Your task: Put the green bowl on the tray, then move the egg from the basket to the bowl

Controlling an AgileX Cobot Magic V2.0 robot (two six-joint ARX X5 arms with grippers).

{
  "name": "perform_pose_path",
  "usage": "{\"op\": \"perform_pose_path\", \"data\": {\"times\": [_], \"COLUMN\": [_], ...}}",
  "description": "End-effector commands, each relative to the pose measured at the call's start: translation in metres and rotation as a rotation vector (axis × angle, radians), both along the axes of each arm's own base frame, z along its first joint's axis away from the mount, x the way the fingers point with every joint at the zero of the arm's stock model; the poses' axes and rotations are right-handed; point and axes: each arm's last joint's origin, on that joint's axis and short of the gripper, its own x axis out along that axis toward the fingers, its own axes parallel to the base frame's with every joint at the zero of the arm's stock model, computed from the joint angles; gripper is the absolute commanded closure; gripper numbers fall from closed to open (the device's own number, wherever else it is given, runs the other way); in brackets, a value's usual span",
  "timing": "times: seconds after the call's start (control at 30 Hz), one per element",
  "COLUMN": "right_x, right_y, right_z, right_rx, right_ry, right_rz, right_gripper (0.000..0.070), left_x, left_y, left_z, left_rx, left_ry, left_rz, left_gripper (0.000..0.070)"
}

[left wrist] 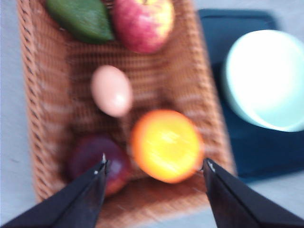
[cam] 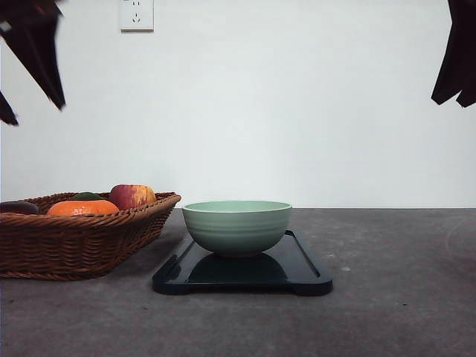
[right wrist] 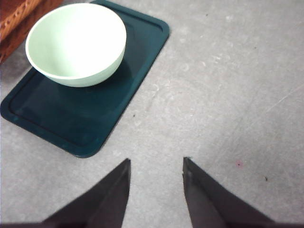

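Observation:
The green bowl (cam: 236,227) stands upright on the black tray (cam: 297,277), empty inside (right wrist: 76,42). To its left sits the wicker basket (cam: 74,242). Seen from the left wrist, a pale egg (left wrist: 111,90) lies on the basket floor (left wrist: 57,85) among fruit. My left gripper (left wrist: 154,165) hangs open above the basket's near end, over an orange and a dark fruit, short of the egg. High at the right, my right gripper (right wrist: 156,164) is open over bare table beside the tray (right wrist: 71,118). Both grippers appear at the top corners, left (cam: 36,111) and right (cam: 454,103).
The basket also holds an orange (left wrist: 166,145), a red-yellow apple (left wrist: 142,23), a green avocado (left wrist: 80,16) and a dark red fruit (left wrist: 97,164). Grey tabletop (cam: 401,297) stretches right of the tray. A white wall with an outlet (cam: 136,15) stands behind.

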Motion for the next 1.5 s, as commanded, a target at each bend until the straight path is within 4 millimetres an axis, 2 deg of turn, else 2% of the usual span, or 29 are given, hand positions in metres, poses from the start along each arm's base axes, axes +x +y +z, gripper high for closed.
{"op": "perform_pose_path", "data": {"times": [0.0,0.23,0.5,0.63,1.2,1.47], "right_x": [0.001,0.001,0.001,0.001,0.001,0.001], "right_y": [0.001,0.001,0.001,0.001,0.001,0.001], "right_z": [0.002,0.002,0.002,0.002,0.002,0.002], "right_rx": [0.016,0.032,0.033,0.033,0.049,0.051], "right_ry": [-0.003,0.004,0.004,0.004,0.012,0.013], "right_rz": [-0.008,-0.016,-0.016,-0.016,-0.030,-0.032], "right_gripper": [0.0486,0.0486,0.0486,0.0486,0.0486,0.0486], "left_x": [0.015,0.064,0.094,0.103,0.118,0.119], "left_y": [-0.004,-0.015,-0.021,-0.023,-0.027,-0.027], "left_z": [0.002,-0.014,-0.049,-0.063,-0.100,-0.103], "left_rx": [0.061,0.102,0.136,0.143,0.159,0.156], "left_ry": [-0.007,0.057,0.122,0.145,0.223,0.229], "left_rz": [-0.016,-0.028,-0.023,-0.023,-0.024,-0.017], "left_gripper": [0.0307,0.0301,0.0296,0.0258,0.0258,0.0284]}}
